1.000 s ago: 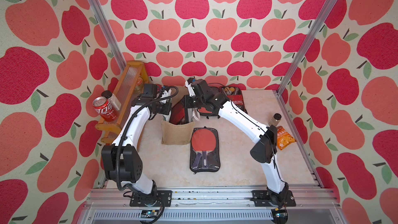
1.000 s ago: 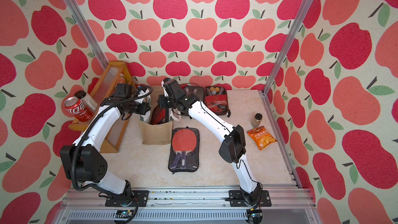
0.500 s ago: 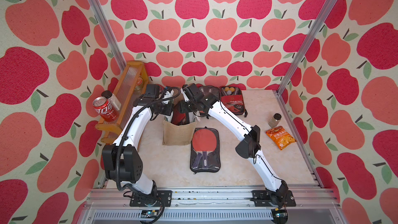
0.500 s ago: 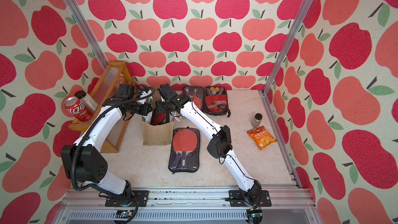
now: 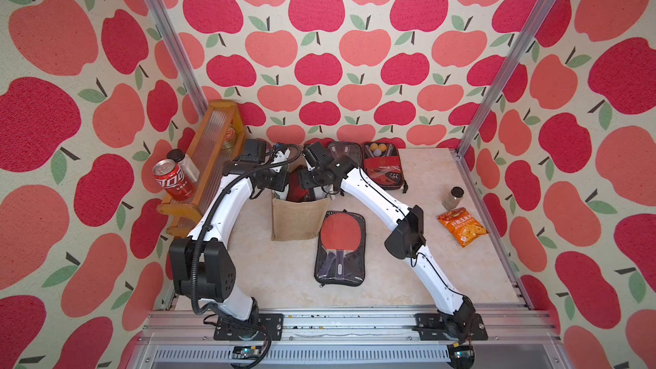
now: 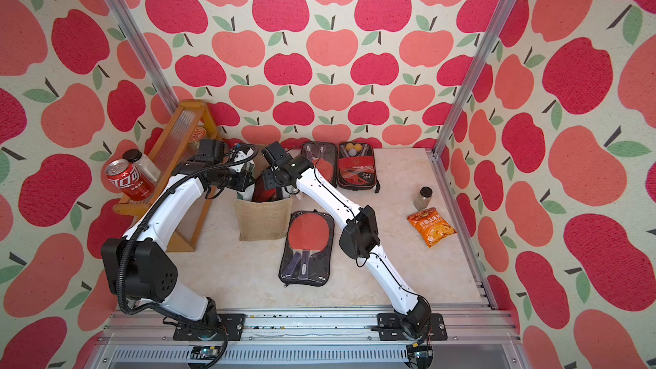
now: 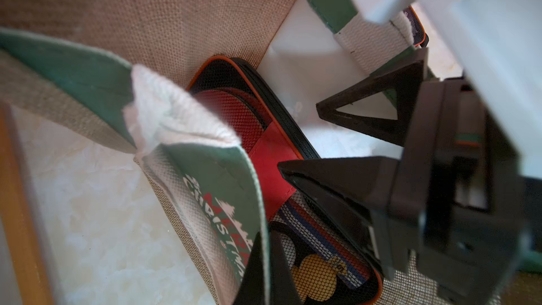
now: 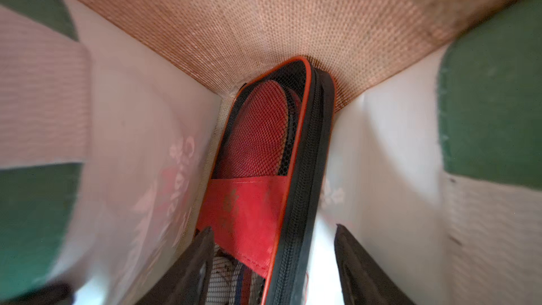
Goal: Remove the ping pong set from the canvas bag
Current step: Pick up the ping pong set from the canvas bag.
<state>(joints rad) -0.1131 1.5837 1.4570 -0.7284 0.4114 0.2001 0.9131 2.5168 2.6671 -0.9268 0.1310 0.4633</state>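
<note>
Ping pong set, a zipped mesh case, stands on edge inside the canvas bag in both top views. The pale table has open room nearer the rail.

In the left wrist view, the left gripper is pinched on the bag's rim.

In the right wrist view, the right gripper straddles the case, jaws apart. The case is probably light and fairly stiff, and its zippered edge looks the best hold.
</note>
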